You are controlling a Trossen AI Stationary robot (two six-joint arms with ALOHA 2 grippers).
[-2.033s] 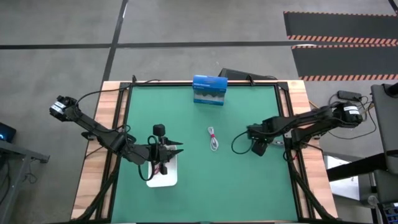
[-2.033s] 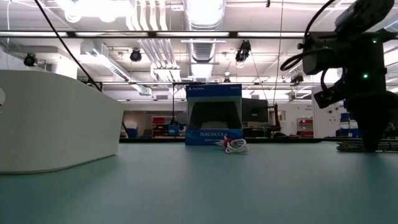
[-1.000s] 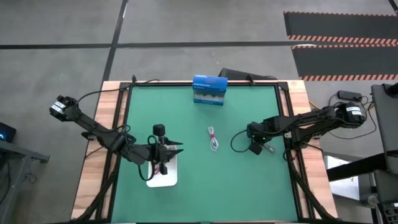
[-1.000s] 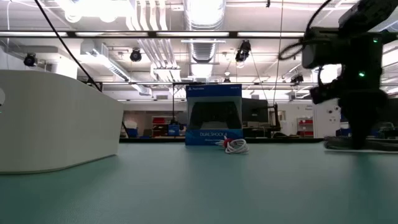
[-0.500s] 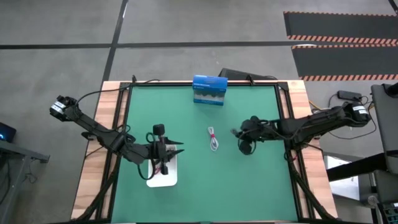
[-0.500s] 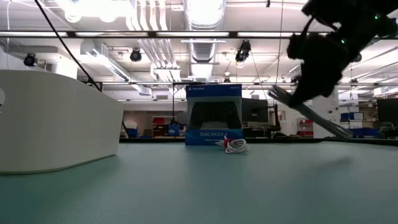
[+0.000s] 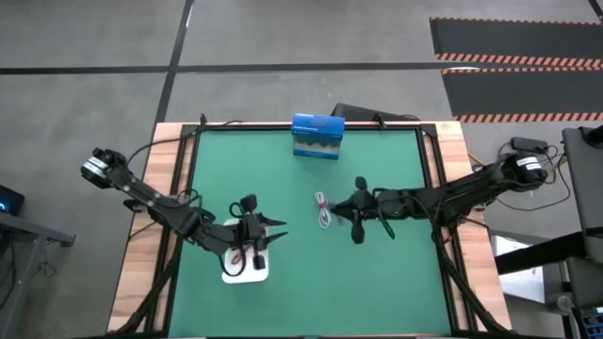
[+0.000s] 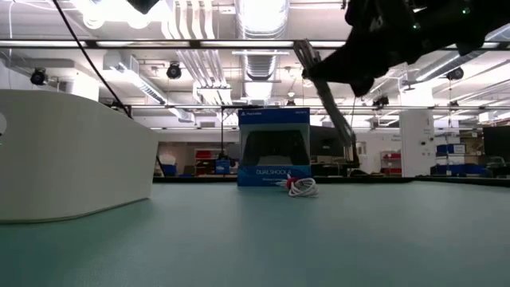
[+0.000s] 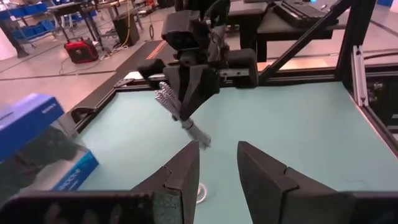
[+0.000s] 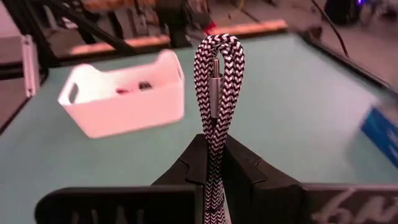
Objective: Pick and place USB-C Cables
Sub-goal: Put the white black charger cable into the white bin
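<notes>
Right gripper (image 10: 211, 163) jaws clenched on the braided black cable (image 10: 216, 93), carried above mid-surface toward the white tray (image 10: 124, 96) — thin pinch, could slip; left gripper (image 9: 214, 163) jaws released, over the tray — collision risk

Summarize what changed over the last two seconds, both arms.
The right gripper picked up the black-and-white braided cable near the table's right edge and carried it toward the middle, beside the white cable, shut on it. The left gripper shifted slightly over the white tray, fingers open. The white cable, blue box and tray stayed put.
</notes>
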